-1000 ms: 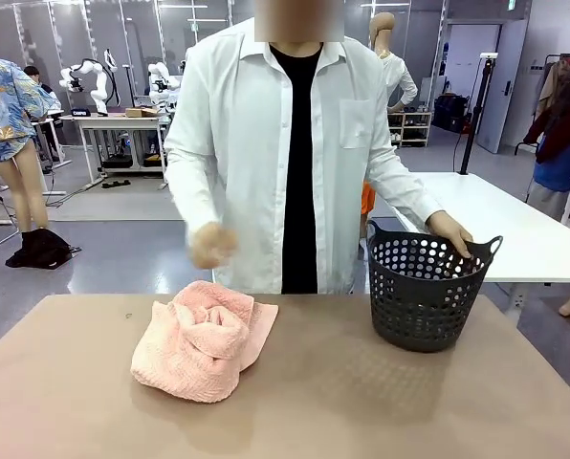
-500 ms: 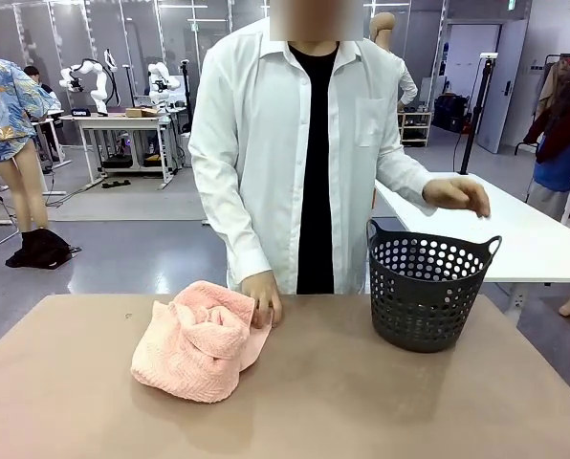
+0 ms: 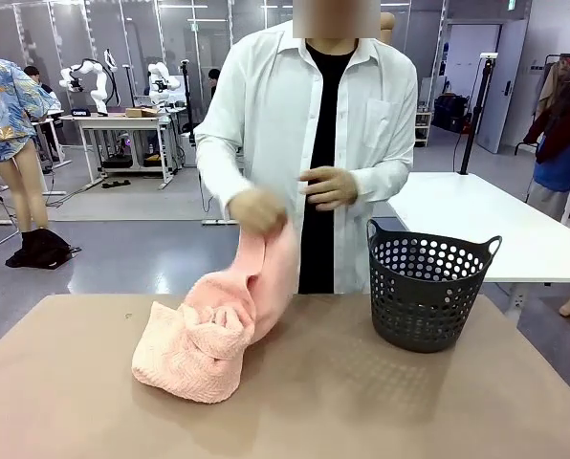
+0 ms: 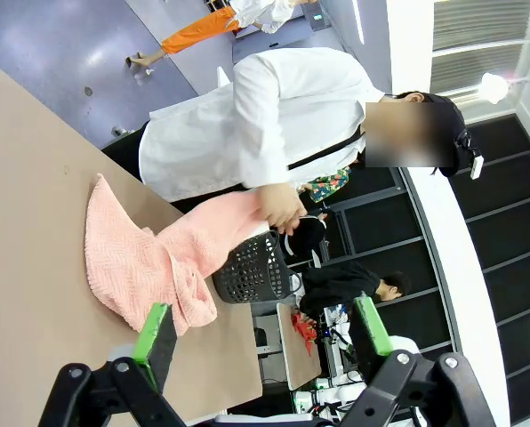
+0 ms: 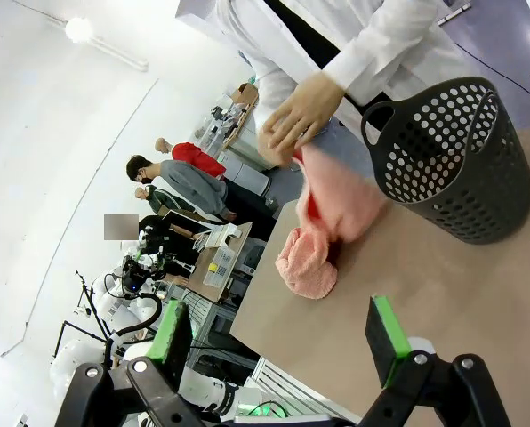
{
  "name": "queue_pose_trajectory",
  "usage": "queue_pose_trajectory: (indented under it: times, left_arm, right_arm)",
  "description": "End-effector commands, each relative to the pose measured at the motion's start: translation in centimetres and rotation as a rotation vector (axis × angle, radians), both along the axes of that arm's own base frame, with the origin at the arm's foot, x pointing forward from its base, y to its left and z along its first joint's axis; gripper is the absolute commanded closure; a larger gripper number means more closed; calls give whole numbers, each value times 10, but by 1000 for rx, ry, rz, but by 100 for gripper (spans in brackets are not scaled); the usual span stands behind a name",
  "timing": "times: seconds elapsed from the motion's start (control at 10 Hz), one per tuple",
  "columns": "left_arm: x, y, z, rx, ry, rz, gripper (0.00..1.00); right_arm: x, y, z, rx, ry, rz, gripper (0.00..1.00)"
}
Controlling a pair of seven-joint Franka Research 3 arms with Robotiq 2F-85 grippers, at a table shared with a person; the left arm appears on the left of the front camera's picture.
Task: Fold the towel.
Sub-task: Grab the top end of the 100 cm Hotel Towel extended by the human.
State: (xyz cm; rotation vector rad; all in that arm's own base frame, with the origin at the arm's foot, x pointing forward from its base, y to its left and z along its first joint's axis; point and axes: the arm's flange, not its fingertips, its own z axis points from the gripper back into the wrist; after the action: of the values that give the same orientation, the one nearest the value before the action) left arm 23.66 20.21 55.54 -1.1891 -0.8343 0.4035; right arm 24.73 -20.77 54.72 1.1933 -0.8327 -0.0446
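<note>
The towel lies bunched left of centre on the bench, one end held up by the person's hand. The basket stands to its right. The left jaws and right jaws are wide open and empty, well apart from the towel. Reaching in now risks striking the hand or pinching several layers.

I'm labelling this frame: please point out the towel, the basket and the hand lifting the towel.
towel [image 3: 194,356]: front view, crumpled lower heap.
basket [image 3: 424,308]: front view, perforated front wall.
hand lifting the towel [image 3: 258,210]: front view, middle of the fist.
</note>
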Motion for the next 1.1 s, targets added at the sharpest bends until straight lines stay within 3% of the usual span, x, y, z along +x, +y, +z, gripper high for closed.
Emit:
queue_pose_trajectory:
  times: [0.0, 1.0]
  left_arm:
    - [3, 1, 4, -1, -15, -7, 0]
    - [3, 1, 4, -1, -15, -7, 0]
  right_arm:
    - [1, -1, 2, -2, -20, 3, 0]
    - [1, -1, 2, -2, -20, 3, 0]
